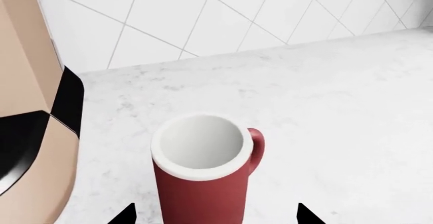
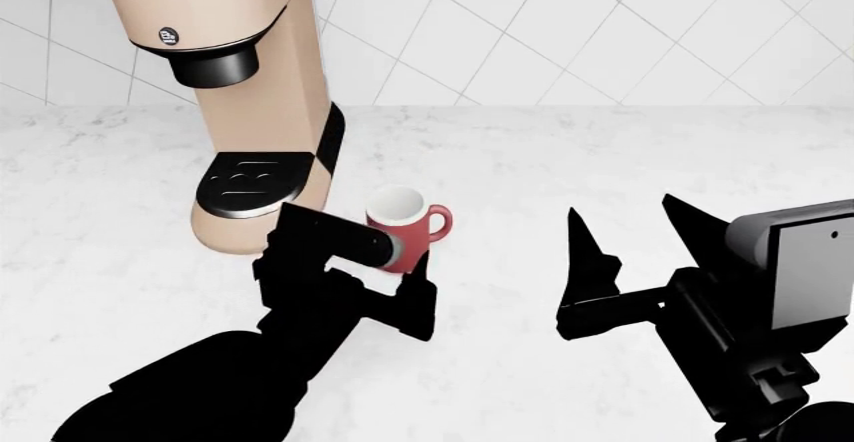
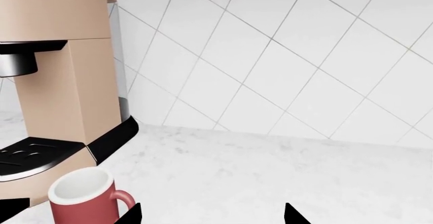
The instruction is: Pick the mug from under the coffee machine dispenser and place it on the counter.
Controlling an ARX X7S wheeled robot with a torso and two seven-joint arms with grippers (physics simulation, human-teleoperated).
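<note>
- The mug [image 2: 407, 224] is dark red outside, white inside, with a red loop handle.
- The coffee machine [image 2: 247, 72] has a beige body, a short black dispenser [image 2: 214, 67] and a black drip tray [image 2: 254, 182].
- The counter [image 2: 561, 172] is white, marble-look, with faint grey veining.
- The wall [image 2: 561, 32] has white tiles set diagonally with thin grey grout lines.
- Both grippers, left [image 2: 350, 262] and right [image 2: 641, 247], are black.
</note>
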